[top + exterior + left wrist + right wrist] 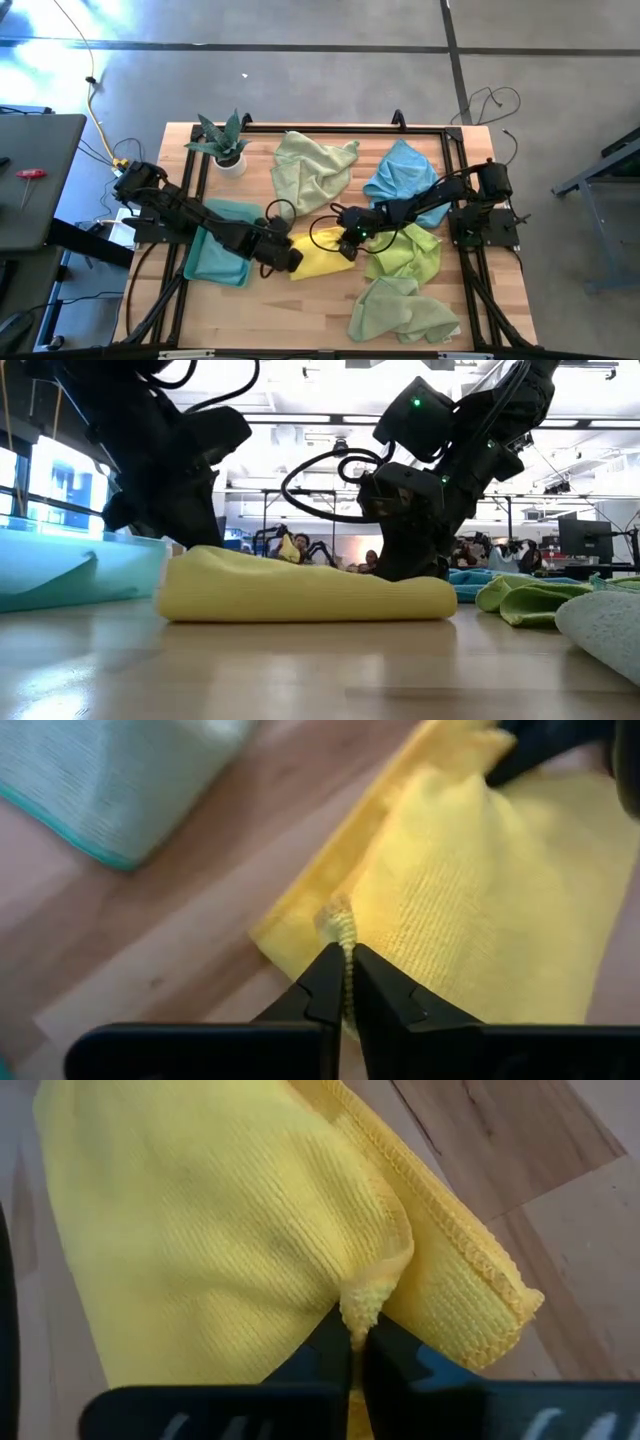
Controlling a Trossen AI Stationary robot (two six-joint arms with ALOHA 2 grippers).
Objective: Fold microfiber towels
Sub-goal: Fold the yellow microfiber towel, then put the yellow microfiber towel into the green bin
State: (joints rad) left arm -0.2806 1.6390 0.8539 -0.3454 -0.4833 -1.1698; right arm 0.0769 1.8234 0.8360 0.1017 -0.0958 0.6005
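A bright yellow towel [318, 258] lies folded on the table's middle, near the front; it shows as a flat roll in the low view [310, 598]. My left gripper [291, 258] is shut on its left end. My right gripper [347, 243] is shut on its right end. A teal tray with a towel [222, 250] in it stands left of it. A pale green towel [312, 165] and a sky blue towel [402, 170] lie crumpled at the back. Two more green towels [405, 285] lie at the right front. My left gripper pinches a small pucker of the yellow towel's top layer [343, 928] between its two fingers, near the towel's left corner. The fingers slant down from the table's left. The towel lies on the table, slack. My right gripper pinches a bunched bit of the yellow towel's upper layer [362, 1302] between its two fingers, beside the stitched edge [470, 1250]. The fingers come down from the table's right. The towel rests on the table in several layers.
A small potted plant [226, 143] stands at the back left. A black frame [455, 150] runs around the work area. Cables [490, 100] lie at the back right. Bare wood shows at the front, left of the green towels [300, 310].
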